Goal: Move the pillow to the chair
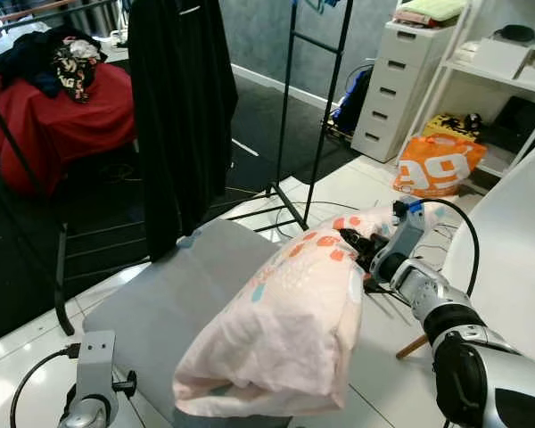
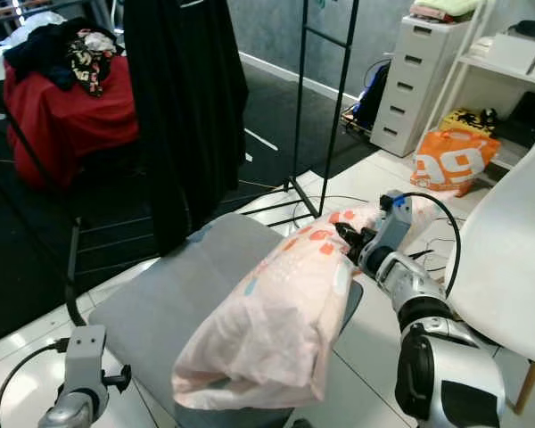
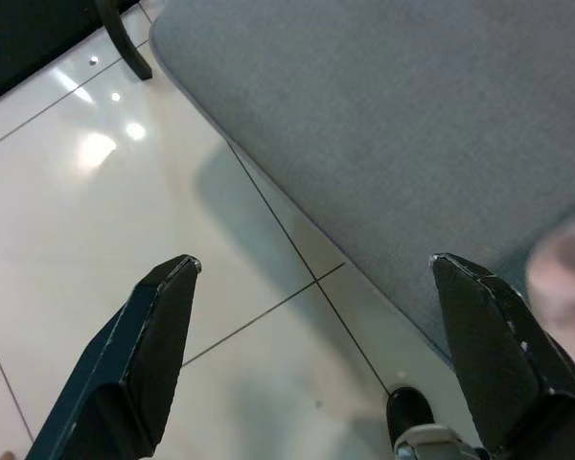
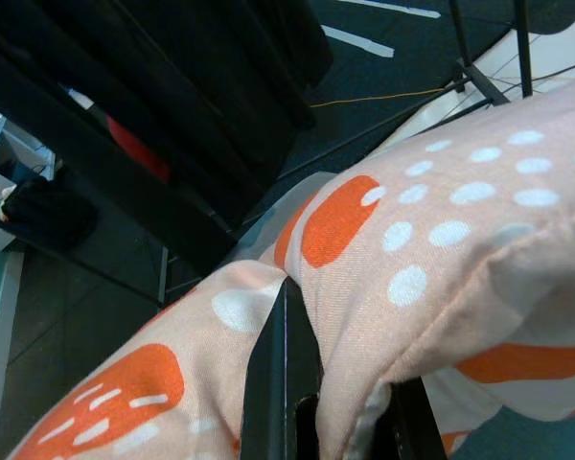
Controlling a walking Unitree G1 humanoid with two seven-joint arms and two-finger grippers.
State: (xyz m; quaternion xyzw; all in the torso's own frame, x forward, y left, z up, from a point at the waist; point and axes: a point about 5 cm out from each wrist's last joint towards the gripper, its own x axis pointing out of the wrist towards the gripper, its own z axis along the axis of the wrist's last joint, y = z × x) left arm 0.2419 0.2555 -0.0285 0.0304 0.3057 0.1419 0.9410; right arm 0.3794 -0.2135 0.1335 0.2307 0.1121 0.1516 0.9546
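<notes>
A pale pink pillow (image 1: 285, 321) with orange and white patches lies across the grey padded table top (image 1: 169, 303), its near end hanging over the table's front edge. My right gripper (image 1: 355, 247) is shut on the pillow's right edge; in the right wrist view a black finger (image 4: 283, 383) presses into the fabric (image 4: 441, 240). My left gripper (image 3: 316, 316) hangs open low at the left, over the white floor beside the table's edge (image 3: 383, 144), holding nothing. Its wrist (image 1: 94, 379) appears at the bottom left.
A black garment (image 1: 183, 107) hangs on a black rack (image 1: 290, 116) just behind the table. A red-draped heap (image 1: 58, 107) is at the back left. White drawers (image 1: 397, 85), an orange bag (image 1: 437, 165) and shelves stand at the back right. A white chair back (image 1: 517, 259) rises at right.
</notes>
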